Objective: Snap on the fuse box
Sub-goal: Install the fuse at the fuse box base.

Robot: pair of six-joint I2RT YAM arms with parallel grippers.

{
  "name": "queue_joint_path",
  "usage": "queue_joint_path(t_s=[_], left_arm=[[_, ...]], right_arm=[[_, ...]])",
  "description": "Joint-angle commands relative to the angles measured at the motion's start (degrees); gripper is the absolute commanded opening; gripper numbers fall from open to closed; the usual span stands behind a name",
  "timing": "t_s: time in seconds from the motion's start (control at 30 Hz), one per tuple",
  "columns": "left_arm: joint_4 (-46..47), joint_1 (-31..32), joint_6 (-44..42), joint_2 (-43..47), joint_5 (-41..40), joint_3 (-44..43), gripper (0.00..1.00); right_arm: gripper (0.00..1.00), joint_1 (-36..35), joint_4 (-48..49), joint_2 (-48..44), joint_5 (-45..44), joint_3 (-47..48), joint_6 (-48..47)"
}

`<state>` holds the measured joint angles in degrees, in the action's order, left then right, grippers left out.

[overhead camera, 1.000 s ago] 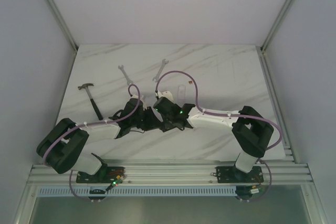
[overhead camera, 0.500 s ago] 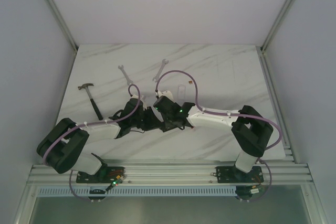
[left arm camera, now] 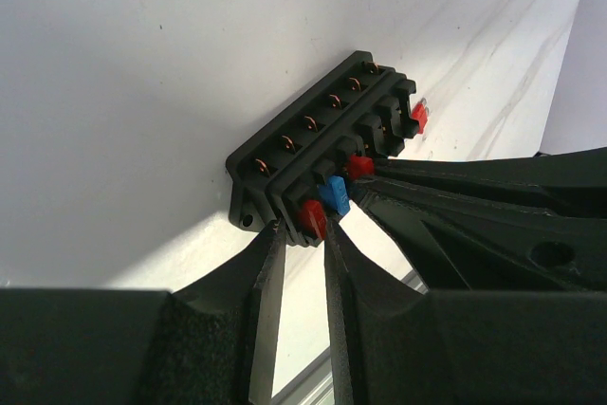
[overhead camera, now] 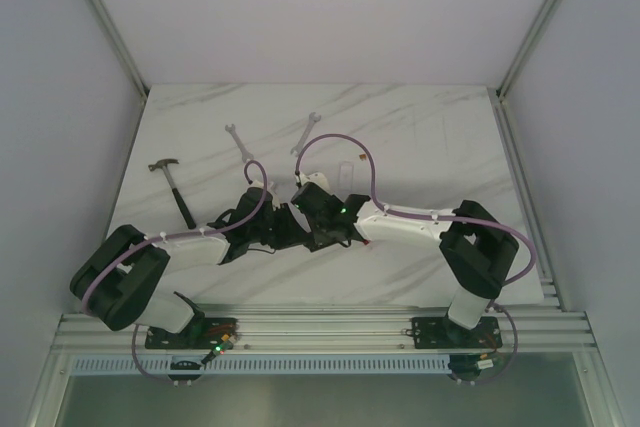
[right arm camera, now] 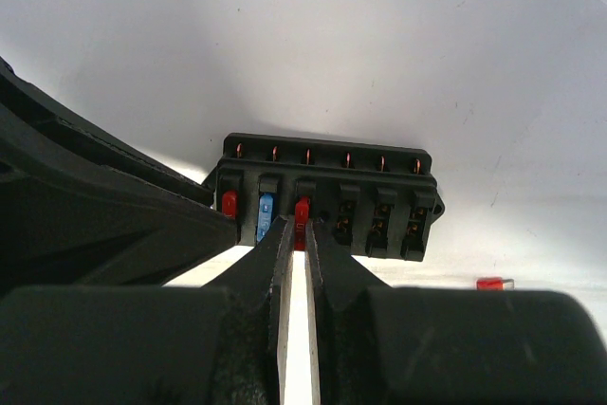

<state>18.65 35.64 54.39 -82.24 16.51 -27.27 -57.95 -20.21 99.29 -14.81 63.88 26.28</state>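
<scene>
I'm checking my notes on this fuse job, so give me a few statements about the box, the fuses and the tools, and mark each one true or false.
1. The fuse box holds three fuses. True.
2. The blue fuse sits at the end of the row. False: it sits between two red ones.
3. A loose red fuse lies on the table beside the box. True.
4. The hammer lies right of the wrenches. False: in the top view it lies left of them.
5. The right fingers stand wide open. False: they are nearly shut, pinching the inserted red fuse in the third slot.
</scene>
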Motion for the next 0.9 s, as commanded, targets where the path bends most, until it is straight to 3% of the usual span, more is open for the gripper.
queue_joint_path(t_s=[0.0,0.87], left_arm=[[-8.3,-0.6,-2.2,-2.5,-4.9,1.8,0.31],[-8.4,-0.6,-2.1,-2.8,-5.0,1.9,0.31]], right_arm=[[0.0,0.7,-9.0,4.7,0.5,-2.5,-1.2],[0.0,0.8,-9.8,9.5,4.6,-2.5,-2.5]])
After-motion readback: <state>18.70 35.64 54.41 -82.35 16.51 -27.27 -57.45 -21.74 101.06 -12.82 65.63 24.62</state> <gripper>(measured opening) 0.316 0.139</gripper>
